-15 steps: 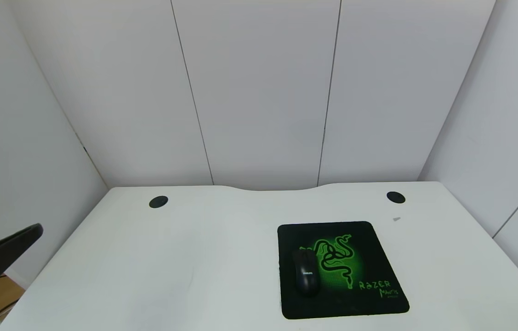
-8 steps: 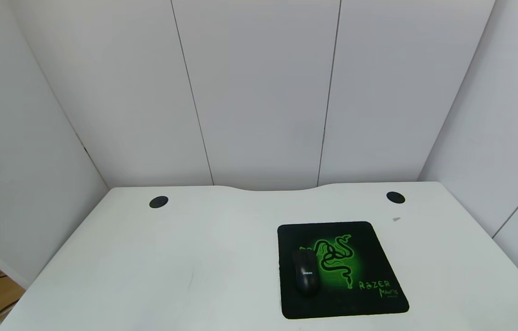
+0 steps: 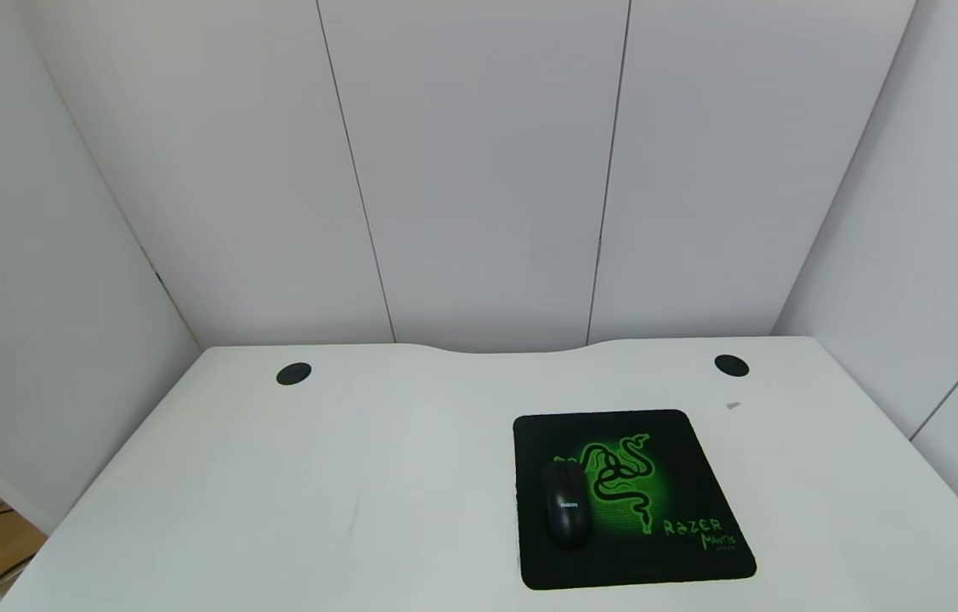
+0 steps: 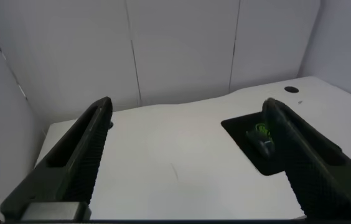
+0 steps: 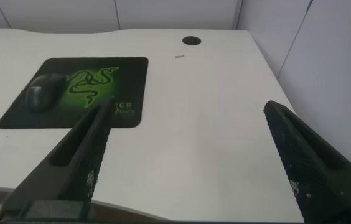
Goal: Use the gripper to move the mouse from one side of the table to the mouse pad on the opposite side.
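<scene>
The black mouse (image 3: pixel 565 512) lies on the left part of the black mouse pad (image 3: pixel 683 552) with its green snake logo, on the right half of the white table (image 3: pixel 317 510). No gripper shows in the head view. My left gripper (image 4: pixel 188 112) is open and empty, back from the table's near left edge; its view shows the mouse (image 4: pixel 264 145) on the pad (image 4: pixel 241 127) far off. My right gripper (image 5: pixel 188 109) is open and empty over the table's near right edge; its view shows the mouse (image 5: pixel 40 92) on the pad (image 5: pixel 132 65).
Two round black cable holes sit near the table's back edge, one left (image 3: pixel 293 373) and one right (image 3: pixel 732 365). A small grey scrap (image 3: pixel 733 405) lies to the right of the pad's back right corner. White partition walls close in the back and both sides.
The left gripper's finger, seen at the head view's left edge a second ago, has drawn back out of that view. The mouse and pad have not moved.
</scene>
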